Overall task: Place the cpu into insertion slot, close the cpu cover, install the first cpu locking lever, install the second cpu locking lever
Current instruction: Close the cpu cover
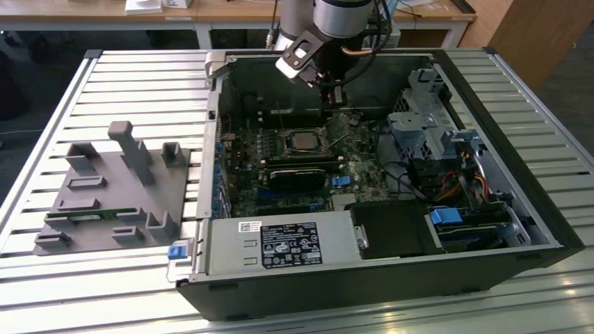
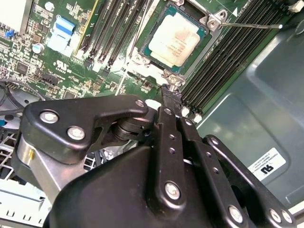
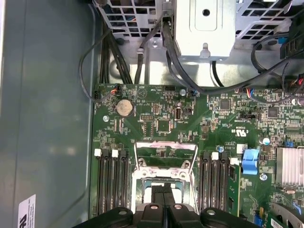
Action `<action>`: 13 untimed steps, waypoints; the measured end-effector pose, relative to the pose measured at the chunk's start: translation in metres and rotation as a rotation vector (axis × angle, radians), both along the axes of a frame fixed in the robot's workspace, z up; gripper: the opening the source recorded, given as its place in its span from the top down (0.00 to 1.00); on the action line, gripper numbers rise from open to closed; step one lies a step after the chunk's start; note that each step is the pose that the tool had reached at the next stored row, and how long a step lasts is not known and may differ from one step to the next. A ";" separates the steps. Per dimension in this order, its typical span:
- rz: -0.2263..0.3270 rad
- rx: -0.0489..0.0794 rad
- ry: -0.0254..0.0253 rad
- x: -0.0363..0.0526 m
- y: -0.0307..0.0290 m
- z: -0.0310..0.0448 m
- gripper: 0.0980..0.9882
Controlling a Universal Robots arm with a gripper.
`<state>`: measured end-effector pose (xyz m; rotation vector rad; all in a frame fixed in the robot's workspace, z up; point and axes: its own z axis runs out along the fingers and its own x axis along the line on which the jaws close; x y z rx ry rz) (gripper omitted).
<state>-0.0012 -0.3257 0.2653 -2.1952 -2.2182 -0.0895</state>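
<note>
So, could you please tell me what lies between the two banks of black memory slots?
The cpu, seated in the insertion slot; the second wrist view shows it.

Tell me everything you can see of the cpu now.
The cpu is a flat square chip with a dull silver-beige metal top on a green edge. It lies flat in the slot, silvery rim around it, its top bare. The tool, shut, holds nothing; its tip is near one corner of the slot.

Over mobo [image 1: 271, 202]: hand [image 1: 332, 103] near insertion slot [image 1: 302, 141].
</note>
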 end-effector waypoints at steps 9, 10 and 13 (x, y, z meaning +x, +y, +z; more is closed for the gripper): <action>0.000 0.000 0.0001 0.0099 0.0000 -0.0002 0.97; 0.000 0.000 0.0001 0.0104 0.0000 -0.0002 0.97; 0.000 0.000 0.0001 0.0118 0.0000 -0.0003 0.97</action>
